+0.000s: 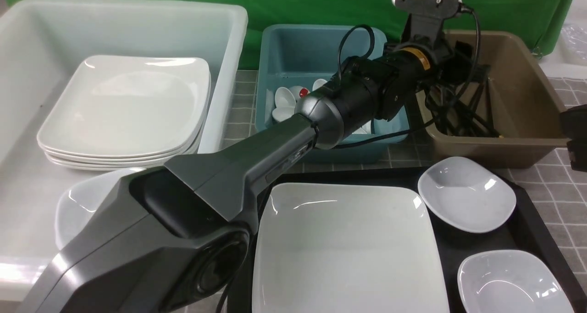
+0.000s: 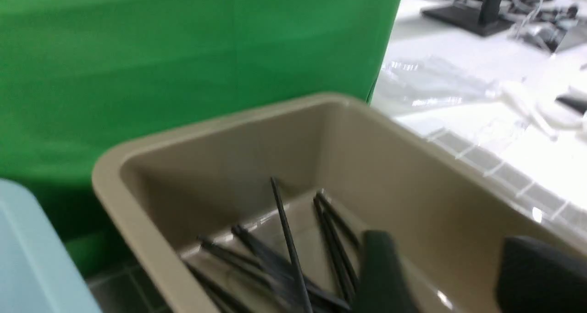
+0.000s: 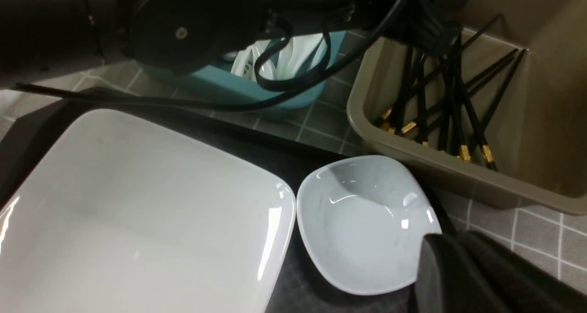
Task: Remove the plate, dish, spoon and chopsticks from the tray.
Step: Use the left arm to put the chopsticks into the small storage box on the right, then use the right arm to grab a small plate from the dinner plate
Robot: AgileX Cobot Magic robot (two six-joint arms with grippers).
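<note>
The white plate (image 1: 344,248) lies on the black tray (image 1: 447,246), with two small white dishes (image 1: 466,193) (image 1: 513,281) to its right. My left arm reaches across to the brown tub (image 1: 527,97). Over that tub my left gripper (image 2: 458,276) stands open with nothing between its fingers. Black chopsticks (image 2: 284,239) with gold bands lie in a heap in the tub; one stick stands tilted and blurred. A white spoon with a red mark (image 1: 302,92) lies among others in the teal tub (image 1: 293,51). My right gripper (image 3: 458,271) is shut and empty, high up to the right of the far dish (image 3: 364,221).
A large white tub (image 1: 229,28) at the left holds a stack of square plates (image 1: 124,111) and one small dish (image 1: 78,203). The left arm and its cables pass over the tray's back edge and the teal tub. A green cloth hangs behind the tubs.
</note>
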